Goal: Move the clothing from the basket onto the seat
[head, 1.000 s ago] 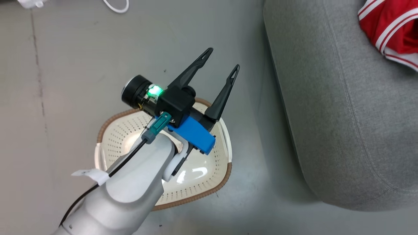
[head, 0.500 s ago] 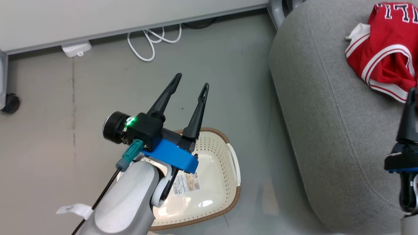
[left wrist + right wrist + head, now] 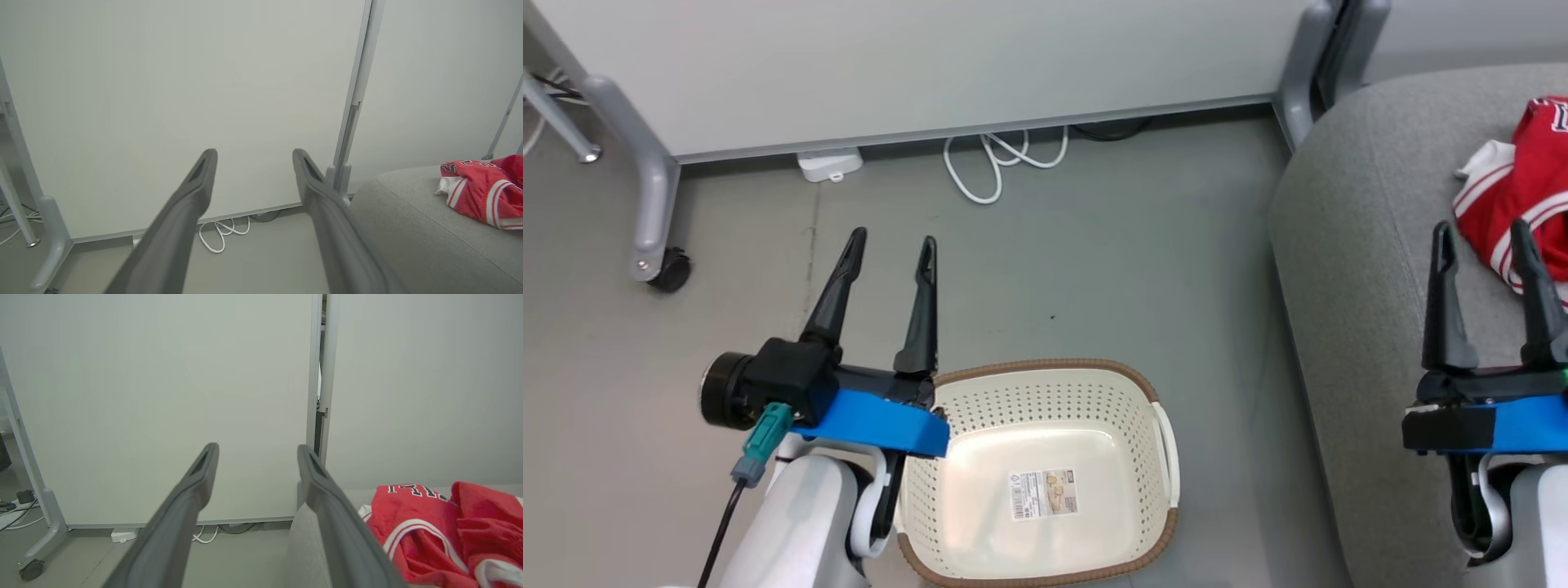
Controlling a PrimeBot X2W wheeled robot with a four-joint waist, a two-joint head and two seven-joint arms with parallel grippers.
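Observation:
The cream basket (image 3: 1045,365) with a brown rim stands on the floor, its bare bottom and label sticker (image 3: 1045,494) showing. The red clothing (image 3: 1523,184) with white trim lies crumpled on the grey seat (image 3: 1347,245) at the right; it also appears in the wrist views, clothing (image 3: 478,188) and clothing (image 3: 425,526). My left gripper (image 3: 892,241) is open and holds nothing, its wrist over the basket's left rim and its fingers over the floor. My right gripper (image 3: 1480,229) is open over the seat, just short of the clothing. Both wrist views show spread fingers, left gripper (image 3: 254,153) and right gripper (image 3: 258,448).
White partition panels (image 3: 931,65) on grey legs close off the far side, with a caster (image 3: 670,269) at the left. A white cable (image 3: 988,163) and a white adapter (image 3: 829,163) lie on the grey floor by the panel's foot.
The head view has swung up and shifted. My left gripper has come off the basket's middle to its left rim. My right gripper has come into view over the seat.

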